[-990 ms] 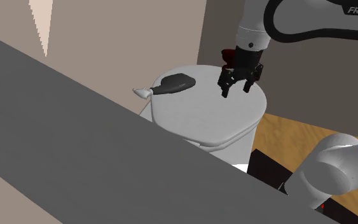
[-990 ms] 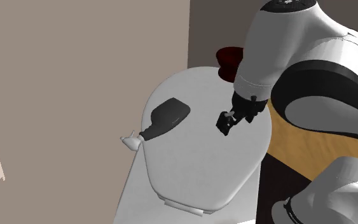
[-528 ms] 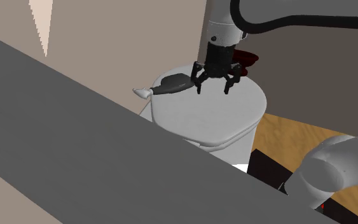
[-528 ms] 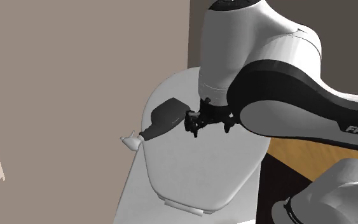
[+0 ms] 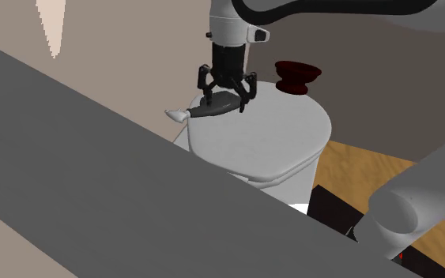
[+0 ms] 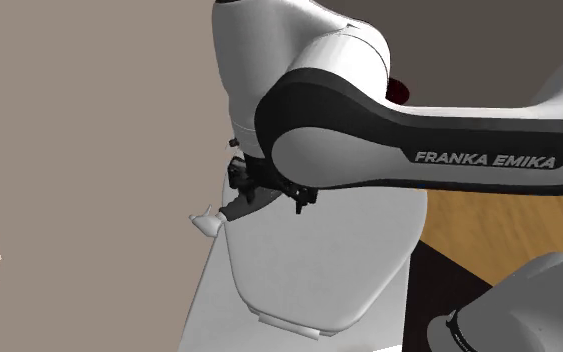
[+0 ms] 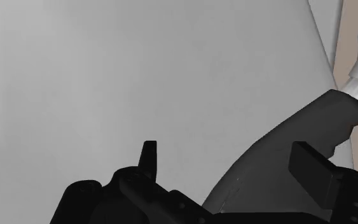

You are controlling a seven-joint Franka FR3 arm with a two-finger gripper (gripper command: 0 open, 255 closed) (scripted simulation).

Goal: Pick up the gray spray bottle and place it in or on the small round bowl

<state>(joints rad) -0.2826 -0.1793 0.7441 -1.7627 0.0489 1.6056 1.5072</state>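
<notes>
The arm has swung across: a second ago the gripper [image 5: 225, 101] hung over the far side of the rounded white lid [image 5: 268, 138], close to the bowl [image 5: 297, 75], and now it is down over the spray bottle [image 5: 199, 111]. The bottle hasn't budged. It lies flat on its side on the lid, dark grey body on the white surface, with the pale nozzle [image 5: 175, 114] poking out past the lid's edge toward the shoulder view's left. The jaws are spread wide. In the wrist view the two black fingers [image 7: 149, 156] stand well apart, and the bottle's dark body runs up between them, much nearer one finger than the other. Nothing is clamped, and whether that nearer finger touches the body I can't tell. The small round bowl, dark red, sits at the lid's rear edge, to the shoulder view's right of the gripper and well apart from the bottle. A broad grey slab [image 5: 118, 182] cuts across the shoulder view's foreground, and wooden floor [image 5: 371, 162] shows beside the lid.
</notes>
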